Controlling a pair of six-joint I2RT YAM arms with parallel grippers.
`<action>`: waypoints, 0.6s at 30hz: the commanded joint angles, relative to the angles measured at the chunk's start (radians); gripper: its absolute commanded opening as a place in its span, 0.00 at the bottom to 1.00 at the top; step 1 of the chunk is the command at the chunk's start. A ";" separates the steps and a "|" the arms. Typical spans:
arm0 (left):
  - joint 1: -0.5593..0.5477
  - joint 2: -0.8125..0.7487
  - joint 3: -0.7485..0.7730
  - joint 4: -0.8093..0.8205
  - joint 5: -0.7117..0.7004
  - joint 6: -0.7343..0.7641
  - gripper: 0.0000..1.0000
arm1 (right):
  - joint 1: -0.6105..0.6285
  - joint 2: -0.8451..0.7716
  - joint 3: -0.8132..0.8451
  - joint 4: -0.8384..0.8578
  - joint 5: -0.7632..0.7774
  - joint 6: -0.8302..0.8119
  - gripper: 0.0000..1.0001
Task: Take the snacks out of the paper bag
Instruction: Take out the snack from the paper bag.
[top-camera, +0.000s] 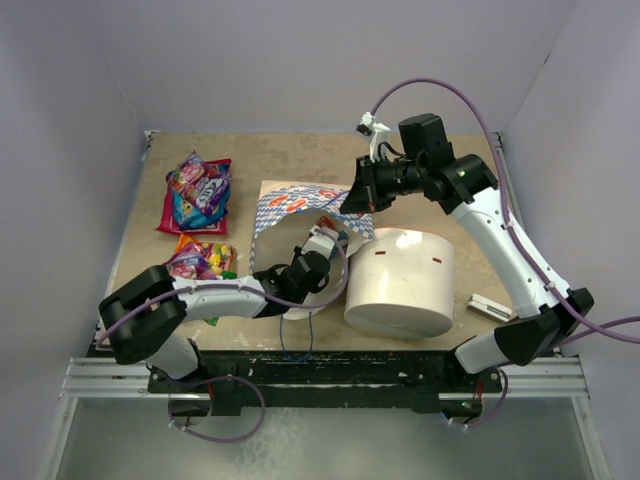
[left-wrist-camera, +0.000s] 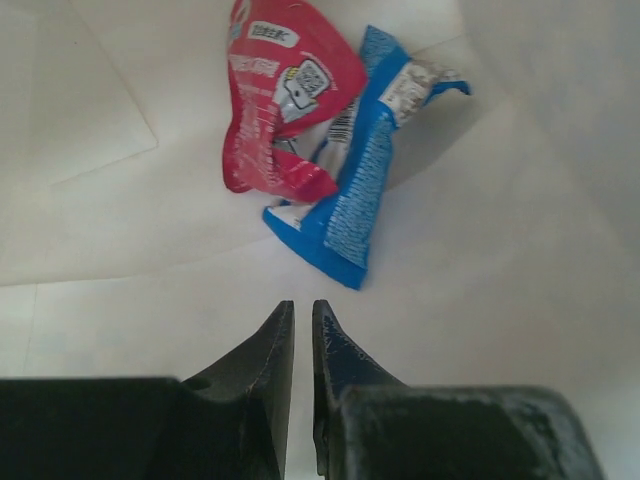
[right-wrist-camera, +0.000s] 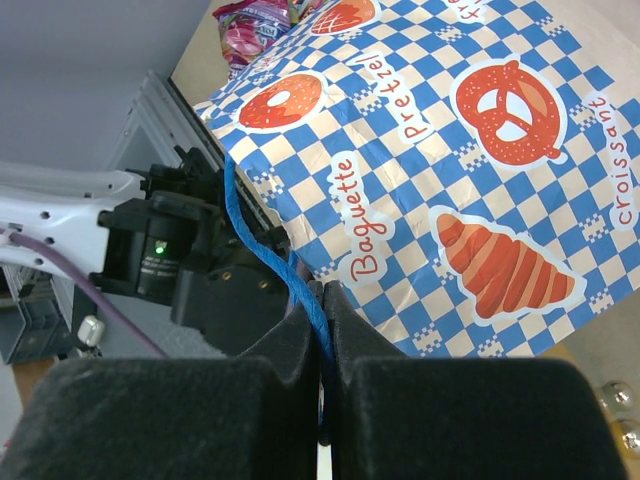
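Observation:
The blue-and-white checkered paper bag lies on the table, its mouth toward the arms. My right gripper is shut on the bag's blue cord handle at the rim and holds the mouth up; the bag's printed side fills the right wrist view beyond that gripper. My left gripper reaches into the mouth. In the left wrist view its jaws are nearly closed and empty, just short of a blue packet and a red packet on the white inside. Other snacks lie outside.
A large white cylinder stands right of the bag, close to my left wrist. A second heap of snack packets lies by the left arm. A small grey flat bar lies at the near right. Walls enclose the table.

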 joint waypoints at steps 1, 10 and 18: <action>0.063 0.056 0.052 0.126 0.006 0.027 0.16 | 0.002 0.005 0.050 0.014 -0.034 0.008 0.00; 0.143 0.205 0.194 0.146 0.020 0.062 0.38 | 0.002 0.011 0.058 0.015 -0.054 -0.002 0.00; 0.164 0.346 0.345 0.099 -0.019 0.023 0.58 | 0.002 0.004 0.055 0.002 -0.068 -0.018 0.00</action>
